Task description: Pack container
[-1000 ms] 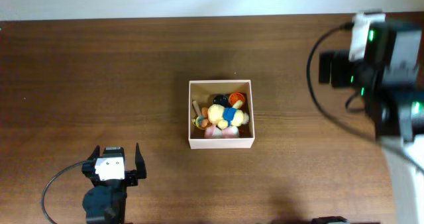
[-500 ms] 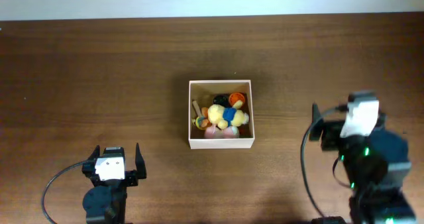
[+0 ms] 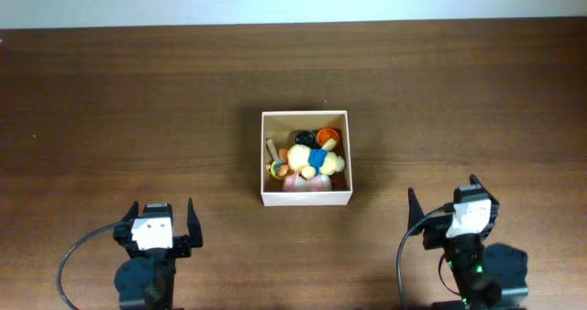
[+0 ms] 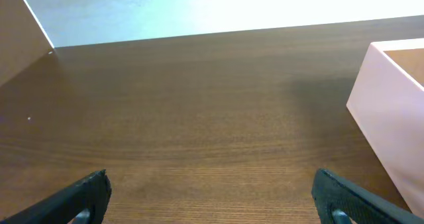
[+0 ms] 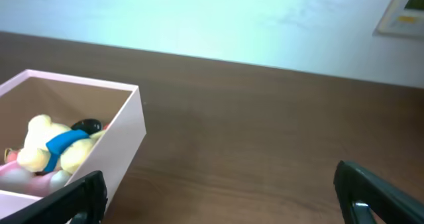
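Open table (image 3: 138, 108) surface is presented on all four sides of the container (image 3: 305, 198), the one object standing mid-table. The container's interior is largely taken up by piled toys (image 3: 310, 159).

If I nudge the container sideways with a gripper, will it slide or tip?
Probably slides rather than tips: the container is shallow and sits flat. Its thin walls may flex inward. The small toys piled inside likely add little weight.
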`<state>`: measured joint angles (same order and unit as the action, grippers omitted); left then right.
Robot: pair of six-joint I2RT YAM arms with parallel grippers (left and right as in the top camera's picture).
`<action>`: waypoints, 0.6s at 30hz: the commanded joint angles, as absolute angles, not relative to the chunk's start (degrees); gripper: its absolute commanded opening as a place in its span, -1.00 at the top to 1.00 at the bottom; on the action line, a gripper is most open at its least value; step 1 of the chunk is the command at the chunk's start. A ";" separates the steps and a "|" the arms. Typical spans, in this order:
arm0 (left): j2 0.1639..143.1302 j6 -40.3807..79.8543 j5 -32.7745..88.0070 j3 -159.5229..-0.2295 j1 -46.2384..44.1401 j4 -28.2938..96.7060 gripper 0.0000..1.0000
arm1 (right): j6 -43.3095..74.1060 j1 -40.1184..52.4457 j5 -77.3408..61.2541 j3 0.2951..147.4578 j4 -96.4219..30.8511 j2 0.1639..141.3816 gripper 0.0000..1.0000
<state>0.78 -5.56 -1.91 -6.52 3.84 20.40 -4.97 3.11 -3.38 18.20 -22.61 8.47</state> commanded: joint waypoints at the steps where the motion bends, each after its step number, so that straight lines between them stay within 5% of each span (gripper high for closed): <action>1: 0.30 -6.50 -2.33 -6.24 4.19 20.47 -0.99 | -5.37 3.46 -4.78 15.09 -22.24 4.58 -0.97; 18: 0.30 -6.50 -2.33 -6.24 4.19 20.47 -0.99 | -5.78 -0.60 -3.90 6.44 -21.58 0.19 -0.97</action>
<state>0.78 -5.56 -1.91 -6.52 3.84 20.43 -5.17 0.91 -4.19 6.96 -21.78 0.80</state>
